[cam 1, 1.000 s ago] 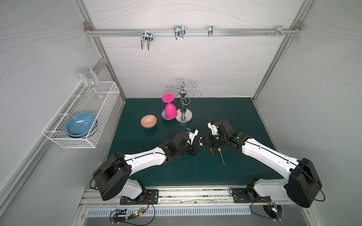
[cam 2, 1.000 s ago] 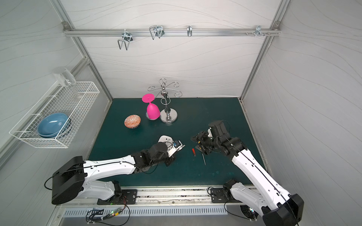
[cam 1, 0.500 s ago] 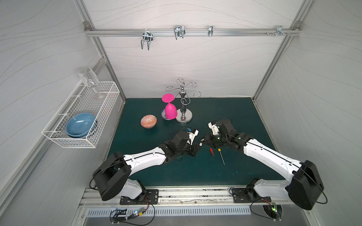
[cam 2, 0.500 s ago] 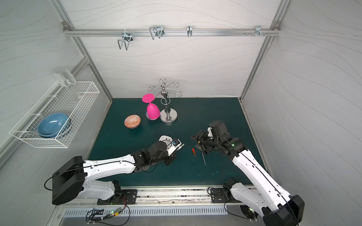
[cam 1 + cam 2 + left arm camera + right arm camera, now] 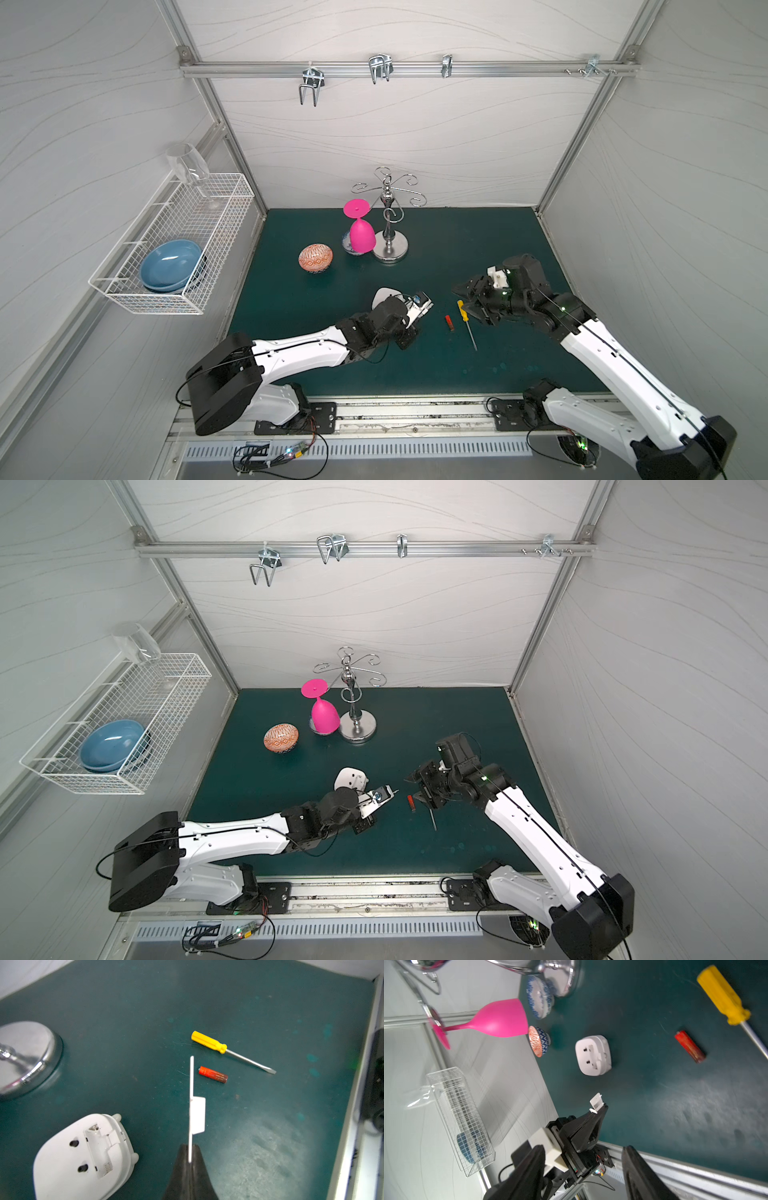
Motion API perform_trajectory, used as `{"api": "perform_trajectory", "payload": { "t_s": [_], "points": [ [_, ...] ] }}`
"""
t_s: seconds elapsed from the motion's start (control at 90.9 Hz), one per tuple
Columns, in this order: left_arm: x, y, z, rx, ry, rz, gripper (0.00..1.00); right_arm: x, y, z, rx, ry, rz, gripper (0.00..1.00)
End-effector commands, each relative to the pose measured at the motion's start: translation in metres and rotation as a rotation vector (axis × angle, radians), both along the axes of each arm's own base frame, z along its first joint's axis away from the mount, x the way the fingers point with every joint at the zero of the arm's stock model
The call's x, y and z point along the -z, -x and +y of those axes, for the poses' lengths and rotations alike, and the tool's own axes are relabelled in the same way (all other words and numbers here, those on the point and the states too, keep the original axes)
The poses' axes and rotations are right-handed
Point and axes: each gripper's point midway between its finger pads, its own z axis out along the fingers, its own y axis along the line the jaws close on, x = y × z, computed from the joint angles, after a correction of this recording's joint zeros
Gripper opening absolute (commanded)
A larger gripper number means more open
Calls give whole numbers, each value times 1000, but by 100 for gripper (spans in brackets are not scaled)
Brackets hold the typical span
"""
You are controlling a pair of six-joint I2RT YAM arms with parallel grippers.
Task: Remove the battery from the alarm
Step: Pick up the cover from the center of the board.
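Arms [image 5: 299,353] low over mat [image 5: 249,1012]; left claw [image 5: 190,1154] pinches cover [image 5: 197,1115], right claw [image 5: 582,1150] agape.

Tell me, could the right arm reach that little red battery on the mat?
Probably yes. The battery lies bare on the mat, close to the right gripper, whose jaws stand open and empty. Only the screwdriver lies close by, not touching it.

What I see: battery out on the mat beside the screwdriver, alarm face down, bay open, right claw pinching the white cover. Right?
No: the left claw pinches the white cover, clear in the left wrist view; the right claw is open and empty. The rest stands: battery on the mat beside the screwdriver, alarm face down, bay open.
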Motion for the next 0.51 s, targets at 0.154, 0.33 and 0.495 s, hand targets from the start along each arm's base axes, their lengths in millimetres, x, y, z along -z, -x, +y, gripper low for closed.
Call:
{"api": "perform_trajectory", "payload": {
  "t_s": [0.154,0.33,0.495],
  "points": [
    [-35,-6,-24,102,-75,-324,0,22,9,3,91,33,249,57],
    [-34,-1,-33,128,-87,-341,0,27,1,17,80,21,255,53],
    [-36,1,-37,134,-92,-350,0,32,1,28,58,28,268,47]
  ]
}}
